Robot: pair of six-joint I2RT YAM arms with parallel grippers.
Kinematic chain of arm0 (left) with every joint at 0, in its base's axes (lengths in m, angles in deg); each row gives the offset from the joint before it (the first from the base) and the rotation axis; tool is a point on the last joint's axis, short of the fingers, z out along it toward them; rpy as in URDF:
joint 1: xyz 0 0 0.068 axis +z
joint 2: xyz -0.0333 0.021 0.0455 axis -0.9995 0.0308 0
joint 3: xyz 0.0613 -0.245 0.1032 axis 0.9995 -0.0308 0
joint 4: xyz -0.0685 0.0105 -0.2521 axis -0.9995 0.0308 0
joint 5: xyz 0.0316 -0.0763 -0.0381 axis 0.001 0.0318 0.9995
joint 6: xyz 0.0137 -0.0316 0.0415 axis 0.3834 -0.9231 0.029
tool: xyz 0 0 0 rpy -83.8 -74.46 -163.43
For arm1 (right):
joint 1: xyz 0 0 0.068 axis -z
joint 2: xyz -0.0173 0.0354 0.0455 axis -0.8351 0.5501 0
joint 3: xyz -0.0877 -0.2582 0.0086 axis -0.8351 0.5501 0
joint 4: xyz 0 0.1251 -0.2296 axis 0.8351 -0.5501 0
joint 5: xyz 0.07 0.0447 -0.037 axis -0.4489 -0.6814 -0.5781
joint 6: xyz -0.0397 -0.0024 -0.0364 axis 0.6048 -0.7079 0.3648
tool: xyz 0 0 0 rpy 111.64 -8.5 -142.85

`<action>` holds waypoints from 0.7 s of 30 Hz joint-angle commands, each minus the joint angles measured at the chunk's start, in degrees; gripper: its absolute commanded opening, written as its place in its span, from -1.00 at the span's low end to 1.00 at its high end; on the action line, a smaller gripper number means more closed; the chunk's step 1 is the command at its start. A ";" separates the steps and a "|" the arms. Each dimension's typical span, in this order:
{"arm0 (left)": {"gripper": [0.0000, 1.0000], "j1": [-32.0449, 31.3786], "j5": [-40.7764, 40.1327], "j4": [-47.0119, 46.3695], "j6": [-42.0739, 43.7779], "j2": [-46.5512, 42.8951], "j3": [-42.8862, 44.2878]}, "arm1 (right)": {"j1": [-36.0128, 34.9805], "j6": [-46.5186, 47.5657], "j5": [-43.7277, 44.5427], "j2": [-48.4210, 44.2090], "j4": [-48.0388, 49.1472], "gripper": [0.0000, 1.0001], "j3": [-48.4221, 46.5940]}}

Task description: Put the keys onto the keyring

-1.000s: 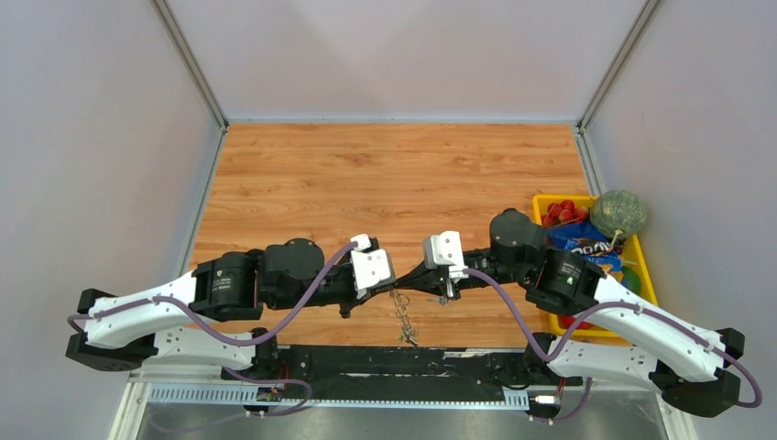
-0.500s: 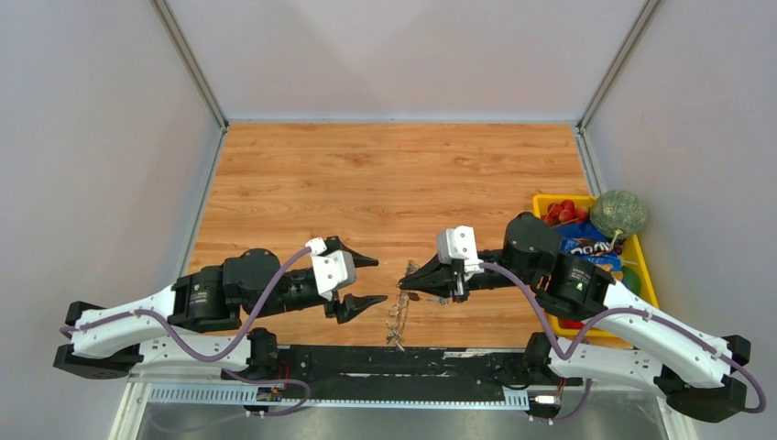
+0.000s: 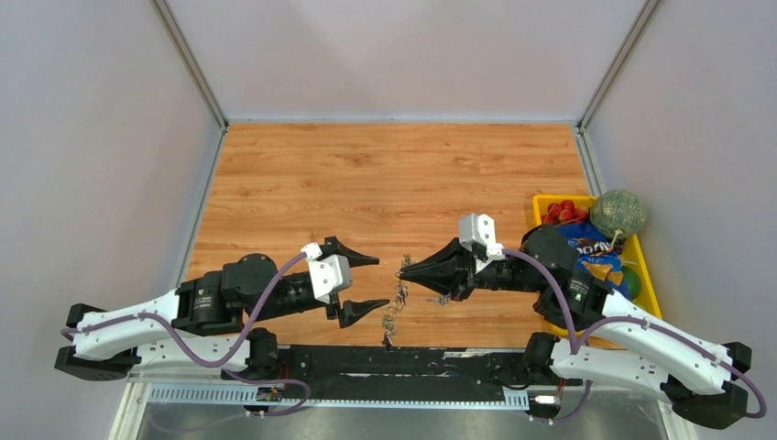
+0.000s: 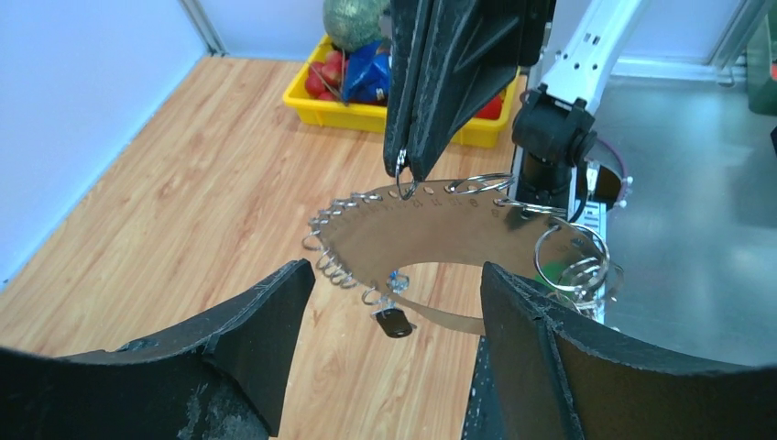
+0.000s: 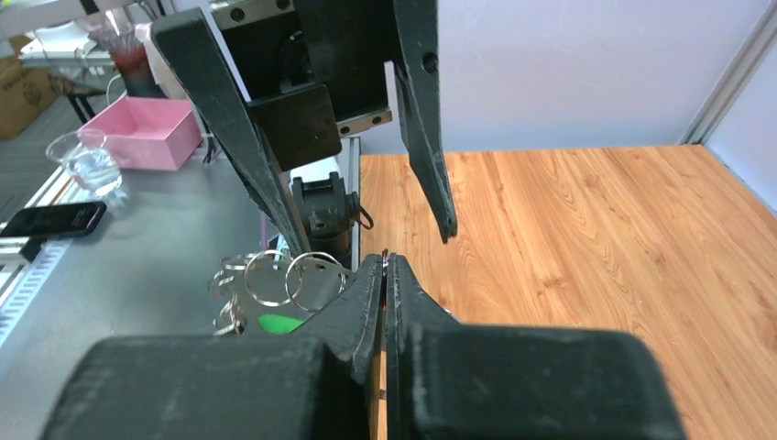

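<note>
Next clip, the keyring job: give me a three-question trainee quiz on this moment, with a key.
1. True or false: the left claw is shut on the large thin silvery metal hoop.
2. What holds that hoop? A) the left claw B) the right claw C) nothing, it lies loose on the wooden table
3. Fill in: the yellow plastic bin stands at the table's ___ edge, by the robot's own sides.

Key: 1 false, its jaws stand wide apart with nothing between them. 2 B, its fingertips pinch the hoop's top. 3 right.
</note>
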 commanded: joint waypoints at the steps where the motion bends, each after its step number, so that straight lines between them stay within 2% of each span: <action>1: 0.55 -0.14 0.68 -4.54 -0.13 -1.26 0.26 | -1.30 -5.49 5.30 -2.82 12.51 -1.00 3.55; 13: 0.56 -0.14 2.26 -9.62 -0.46 1.70 -0.22 | -4.26 -8.29 15.83 -7.64 31.99 -1.00 15.15; 21: 0.49 -0.13 2.19 -10.87 -1.69 1.20 -1.08 | -5.65 -7.83 18.12 -8.98 43.18 -1.00 20.20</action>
